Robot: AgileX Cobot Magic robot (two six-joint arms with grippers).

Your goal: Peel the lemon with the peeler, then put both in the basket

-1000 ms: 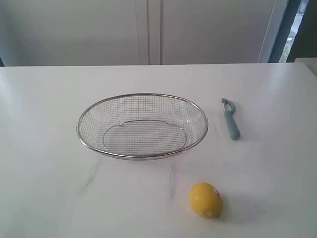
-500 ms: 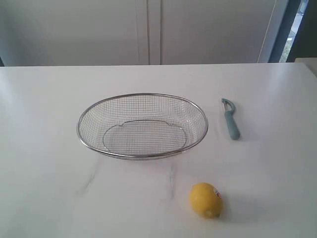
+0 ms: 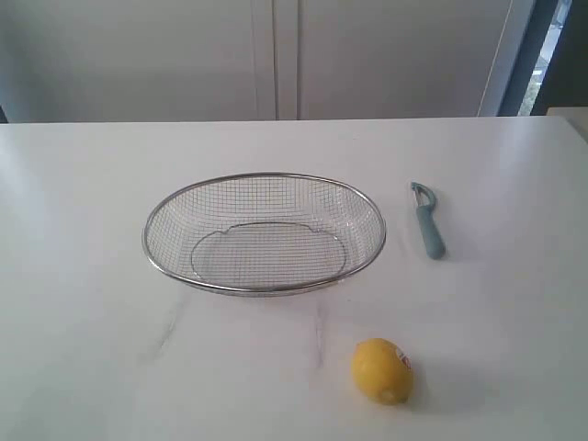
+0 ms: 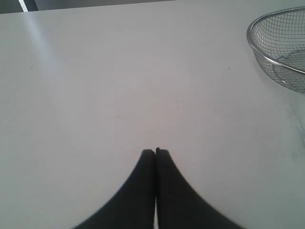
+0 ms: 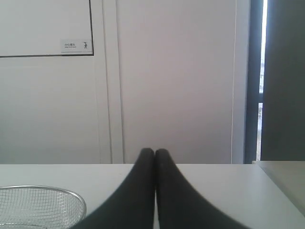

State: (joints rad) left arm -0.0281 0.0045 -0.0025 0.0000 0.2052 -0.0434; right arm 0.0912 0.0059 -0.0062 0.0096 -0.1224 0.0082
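Note:
The yellow lemon [image 3: 382, 370] with a small sticker lies on the white table near the front edge. The teal-handled peeler [image 3: 426, 220] lies flat to the right of the wire mesh basket [image 3: 264, 233], blade end pointing away. The basket holds nothing. Neither arm shows in the exterior view. In the left wrist view my left gripper [image 4: 155, 151] is shut with nothing between its fingers, above bare table, the basket's rim [image 4: 267, 47] off to one side. My right gripper [image 5: 155, 151] is shut too, holding nothing, with part of the basket [image 5: 40, 205] in view.
White table [image 3: 83, 276] all around the items. Pale cabinet doors [image 3: 276, 55] stand behind the table, and a dark frame [image 3: 524, 55] at the back right. The table's right edge [image 5: 281, 191] shows in the right wrist view.

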